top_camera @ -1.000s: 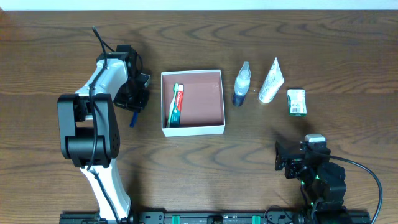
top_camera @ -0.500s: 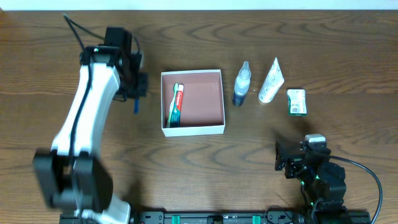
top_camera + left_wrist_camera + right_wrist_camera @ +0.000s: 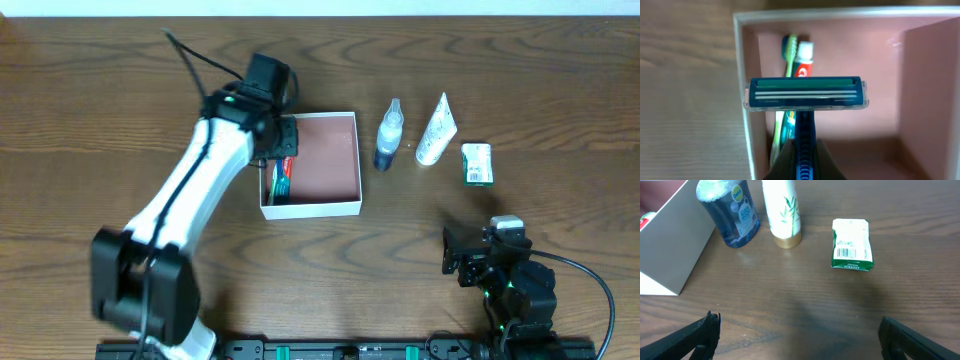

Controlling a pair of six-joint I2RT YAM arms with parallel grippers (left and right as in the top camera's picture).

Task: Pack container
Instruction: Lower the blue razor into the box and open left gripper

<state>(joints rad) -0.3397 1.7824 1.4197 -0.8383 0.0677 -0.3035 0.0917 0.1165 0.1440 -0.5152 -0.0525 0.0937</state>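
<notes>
Your left pincer (image 3: 802, 167) is pinching a blue disposable razor (image 3: 806, 94) by the handle, head out front & blade face toward the wrist cam, so you see straight past it into the container (image 3: 855, 55). The container sits mid-tabletop (image 3: 100, 90), and in the overhead view the arm reaches over its left wall.

Toothbrush (image 3: 789, 50) & toothpaste (image 3: 803, 52) lie lengthwise along that wall, touching each other, which leaves most of the pinkish floor free. The razor hangs approx over that left strip. Can't tell its height above the floor.

My read: you're mid-carry, w/ the drop next. Prob best to nudge inward before letting go, else the head could catch the rim or land on the toothpaste.

Right pincer (image 3: 800, 335) is spread wide, holding nothing, parked low near the front edge, out of the way.

Ahead of it, outside the box, are a small bottle of blue liquid (image 3: 732, 210), a white tube w/ bamboo print (image 3: 782, 210) & a green-white packet (image 3: 852, 245). They're handy for that arm.

So 2 items are in, 1 in hand & 3 to go.
</notes>
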